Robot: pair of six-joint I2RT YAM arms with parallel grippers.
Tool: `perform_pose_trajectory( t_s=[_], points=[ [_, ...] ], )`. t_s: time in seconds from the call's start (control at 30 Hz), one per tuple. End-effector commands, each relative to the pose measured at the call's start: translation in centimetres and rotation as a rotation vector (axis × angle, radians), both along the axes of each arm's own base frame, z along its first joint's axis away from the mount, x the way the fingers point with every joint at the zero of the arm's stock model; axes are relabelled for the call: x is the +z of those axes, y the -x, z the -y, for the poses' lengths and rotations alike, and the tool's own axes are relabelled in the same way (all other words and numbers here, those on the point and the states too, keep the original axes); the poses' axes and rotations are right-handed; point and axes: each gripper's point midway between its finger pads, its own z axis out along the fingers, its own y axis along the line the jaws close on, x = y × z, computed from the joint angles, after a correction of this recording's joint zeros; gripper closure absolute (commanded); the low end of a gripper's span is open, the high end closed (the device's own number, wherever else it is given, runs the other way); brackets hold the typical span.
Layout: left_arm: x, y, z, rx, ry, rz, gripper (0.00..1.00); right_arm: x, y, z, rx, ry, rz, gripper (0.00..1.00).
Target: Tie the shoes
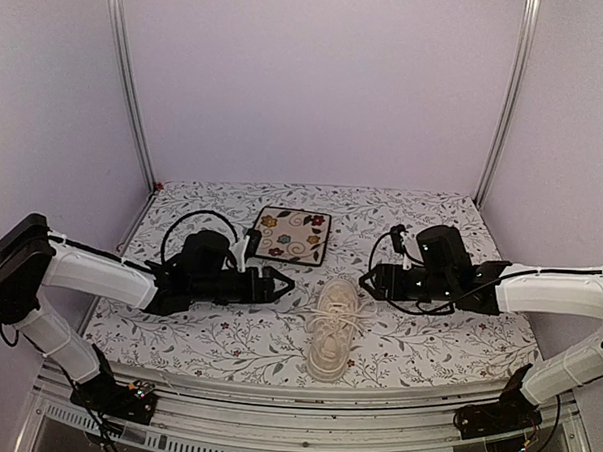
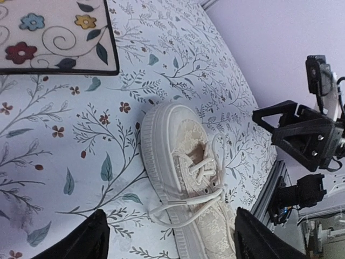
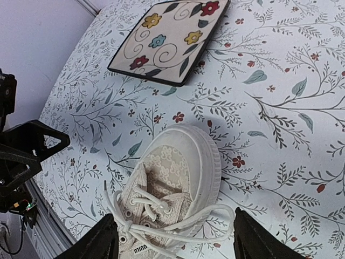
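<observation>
I saw L gripper (image 1: 287, 283) & R gripper (image 1: 367, 280) both spread, empty; laces (image 3: 144, 201) lay tied in a bow; uneven pull could drag shoe (image 1: 334, 331)

table (image 1: 437, 337) (sneaker (image 1: 334, 333), plate (image 1: 292, 235)) in florals

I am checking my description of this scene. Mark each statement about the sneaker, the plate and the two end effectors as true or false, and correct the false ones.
1. The sneaker lies on the plate. False: it stands on the flowered tablecloth, apart from the plate and nearer to the arm bases.
2. The left end effector and the right end effector are both open and hold nothing. True.
3. The plate is round and plain white. False: it is square, with painted flowers and a dark rim.
4. In the top view, the sneaker is between the two end effectors, with its toe towards the far side of the table. True.
</observation>
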Motion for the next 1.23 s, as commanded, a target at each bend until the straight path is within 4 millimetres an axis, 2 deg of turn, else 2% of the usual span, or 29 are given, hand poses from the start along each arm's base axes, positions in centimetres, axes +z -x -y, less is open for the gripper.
perform_pose_trajectory(
  t_s=[0.0, 0.1, 0.2, 0.27, 0.3, 0.33, 0.37, 0.43, 0.53, 0.6, 0.63, 0.73, 0.83, 0.87, 1.03, 1.2],
  points=[
    [0.8, -1.4, -1.4, 0.019, -0.096, 0.083, 0.17, 0.9, -0.4, 1.6, -0.027, 0.009, 0.039, 0.24],
    [1.4, -3.1, -3.7, 0.058, -0.125, 0.112, 0.16, 1.6, -1.7, 3.2, -0.065, -0.044, 0.042, 0.18],
    [1.5, -5.5, -8.3, 0.156, -0.143, 0.116, 0.15, 1.3, -3.4, 6.3, -0.137, -0.056, 0.044, 0.13],
    [1.7, -7.0, -12.4, 0.234, -0.146, 0.118, 0.14, 0.7, -4.5, 9.1, -0.196, -0.05, 0.041, 0.12],
    [2.4, -7.7, -14.8, 0.283, -0.137, 0.136, 0.14, 0.5, -5.0, 10.6, -0.229, -0.049, 0.049, 0.12],
    [2.9, -8.2, -17.2, 0.334, -0.131, 0.149, 0.12, 0.5, -5.9, 13.0, -0.291, -0.051, 0.059, 0.12],
    [3.3, -8.7, -20.0, 0.395, -0.123, 0.158, 0.1, 0.6, -6.0, 14.1, -0.311, -0.054, 0.074, 0.11],
    [4.5, -9.5, -26.7, 0.555, -0.117, 0.189, 0.07, 1.5, -6.9, 18.2, -0.411, -0.052, 0.129, 0.11],
    [5.5, -8.7, -34.9, 0.795, -0.158, 0.235, 0.03, 2.9, -7.4, 23.1, -0.544, -0.003, 0.222, 0.11],
    [5.4, -7.7, -38.9, 0.937, -0.22, 0.259, 0.03, 3.8, -7.4, 25.8, -0.642, 0.059, 0.296, 0.11],
    [5.4, -7.4, -40.0, 0.981, -0.262, 0.284, 0.03, 4.2, -7.2, 26.9, -0.691, 0.095, 0.338, 0.11],
    [4.9, -7.3, -40.9, 0.996, -0.362, 0.379, 0.03, 4.8, -6.6, 29.5, -0.809, 0.171, 0.455, 0.11],
    [3.6, -7.6, -40.6, 0.975, -0.407, 0.424, 0.03, 5.6, -6.1, 31.0, -0.872, 0.21, 0.558, 0.1],
    [3.2, -7.9, -40.4, 0.968, -0.424, 0.428, 0.03, 5.8, -6.0, 31.1, -0.873, 0.224, 0.585, 0.1],
    [1.7, -9.1, -38.9, 0.902, -0.471, 0.434, 0.04, 4.3, -6.1, 31.3, -0.869, 0.254, 0.606, 0.07],
    [2.5, -9.3, -37.8, 0.875, -0.483, 0.493, 0.03, 3.2, -6.3, 31.1, -0.856, 0.257, 0.595, 0.07]
  ],
)
